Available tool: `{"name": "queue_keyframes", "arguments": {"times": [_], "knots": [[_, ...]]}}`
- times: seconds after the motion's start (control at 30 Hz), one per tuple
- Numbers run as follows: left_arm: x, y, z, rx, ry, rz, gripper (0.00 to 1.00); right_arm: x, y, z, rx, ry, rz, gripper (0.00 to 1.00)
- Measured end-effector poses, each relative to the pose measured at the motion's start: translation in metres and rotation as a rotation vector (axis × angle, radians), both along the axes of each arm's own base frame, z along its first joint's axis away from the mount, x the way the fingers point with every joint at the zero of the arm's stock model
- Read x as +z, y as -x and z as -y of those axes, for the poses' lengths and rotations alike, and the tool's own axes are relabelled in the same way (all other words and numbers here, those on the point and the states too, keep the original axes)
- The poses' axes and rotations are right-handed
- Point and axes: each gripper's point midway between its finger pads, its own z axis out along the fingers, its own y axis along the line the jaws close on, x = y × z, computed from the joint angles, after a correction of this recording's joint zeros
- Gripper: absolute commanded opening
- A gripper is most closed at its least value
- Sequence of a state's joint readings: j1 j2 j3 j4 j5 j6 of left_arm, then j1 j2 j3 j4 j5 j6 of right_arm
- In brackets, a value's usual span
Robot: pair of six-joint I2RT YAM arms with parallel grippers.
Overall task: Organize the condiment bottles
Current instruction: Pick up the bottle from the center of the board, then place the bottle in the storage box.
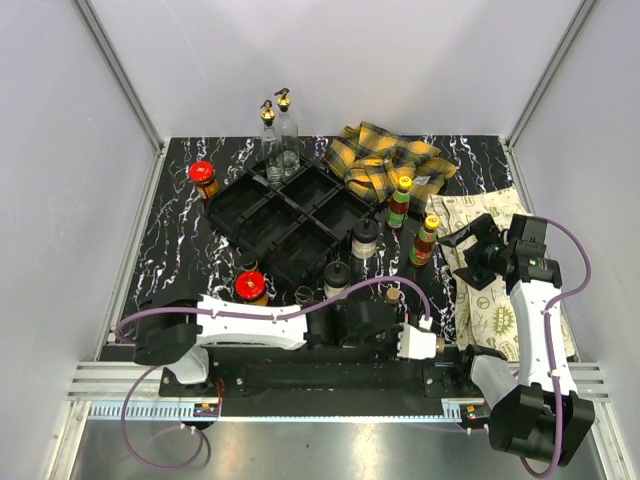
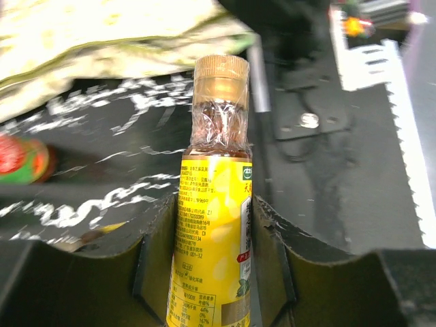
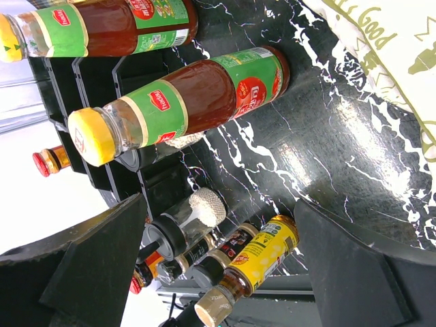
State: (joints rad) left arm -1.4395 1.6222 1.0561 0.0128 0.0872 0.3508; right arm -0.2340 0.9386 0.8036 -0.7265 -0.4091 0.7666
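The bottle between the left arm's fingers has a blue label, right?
Not quite. The label is yellow, not blue. The left wrist view shows the bottle held between the left fingers.

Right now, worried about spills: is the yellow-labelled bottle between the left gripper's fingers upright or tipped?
Tipped: the yellow-labelled bottle is held on its side, cap sideways, not parallel to the yellow-capped sauce bottles.

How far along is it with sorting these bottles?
Barely started. Two clear gold-spouted glass bottles stand at the black divided tray's far corner; its other compartments look empty. The left gripper clamps a yellow-labelled tan-capped bottle. Red-lidded jars, yellow-capped sauce bottles and black-capped shakers wait outside.
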Motion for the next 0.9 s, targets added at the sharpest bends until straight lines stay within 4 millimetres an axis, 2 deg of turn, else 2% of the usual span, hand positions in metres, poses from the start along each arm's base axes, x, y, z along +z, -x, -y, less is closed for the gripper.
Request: {"name": "queue_keyframes", "arguments": {"times": [0.17, 0.3, 0.4, 0.57, 0.67, 0.9], "knots": [[0.021, -0.019, 0.001, 0.109, 0.026, 0.024, 0.00, 0.002, 0.000, 0.000, 0.003, 0.004, 0.010, 1.00], [0.039, -0.032, -0.002, 0.191, 0.058, 0.035, 0.00, 0.013, 0.000, 0.001, 0.007, 0.023, 0.050, 1.00], [0.054, -0.039, -0.007, 0.236, 0.084, 0.029, 0.00, 0.031, -0.002, 0.005, -0.005, 0.055, 0.105, 1.00], [0.083, -0.058, -0.019, 0.333, 0.150, 0.023, 0.00, 0.076, -0.006, 0.017, -0.049, 0.137, 0.225, 1.00], [0.103, -0.079, -0.031, 0.426, 0.201, 0.015, 0.00, 0.099, -0.009, 0.021, -0.063, 0.164, 0.282, 0.99], [0.139, -0.145, -0.073, 0.664, 0.312, -0.020, 0.00, 0.129, -0.013, 0.021, -0.043, 0.191, 0.352, 1.00]]}}
